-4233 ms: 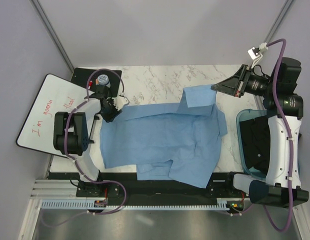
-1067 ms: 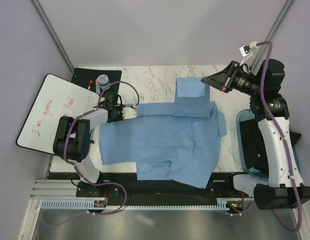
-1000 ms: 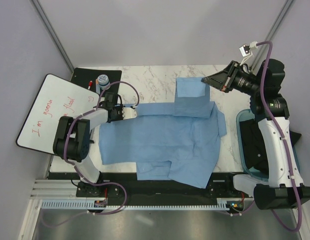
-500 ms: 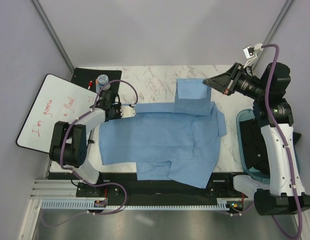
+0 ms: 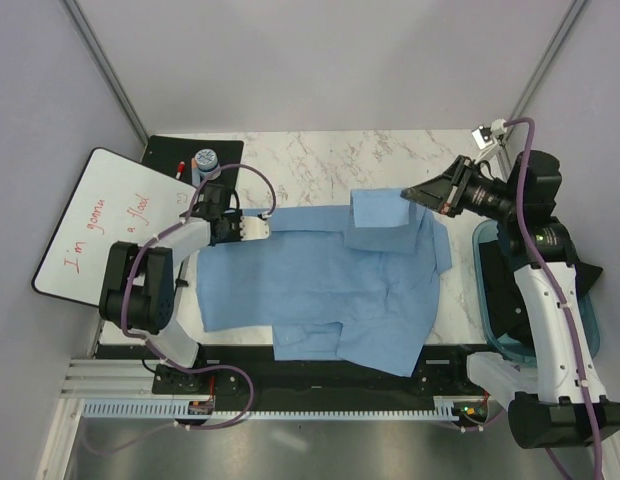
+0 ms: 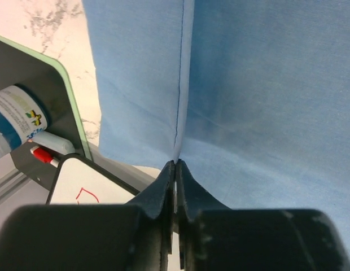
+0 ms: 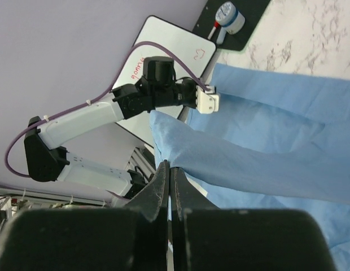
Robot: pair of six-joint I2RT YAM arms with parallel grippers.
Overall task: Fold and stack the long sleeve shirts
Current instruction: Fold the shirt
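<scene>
Left jaws pinched fully together on the shirt's (image 5: 330,280) seamed edge, toward the table's (image 5: 320,160) left edge; right jaws likewise closed, gripping a sleeve (image 5: 378,210) raised above the far-right part; shirt body lies spread across the table centre.

Left arm (image 5: 140,290): black cylindrical joint housings and white link shells, mounted at the left end of the black base rail (image 5: 320,365). It ends in the left gripper (image 5: 258,226), which has narrow black tapered fingers (image 6: 163,189) behind a small white block. Right arm (image 5: 550,300): same black joints and white shells, mounted at the rail's right end. It carries the right gripper (image 5: 408,192), long, black and wedge-shaped, with a small red-orange detail at its root. Purple cables (image 5: 533,140) loop along both arms and down to the rail, the right one tipped with a white connector (image 5: 487,133).
</scene>
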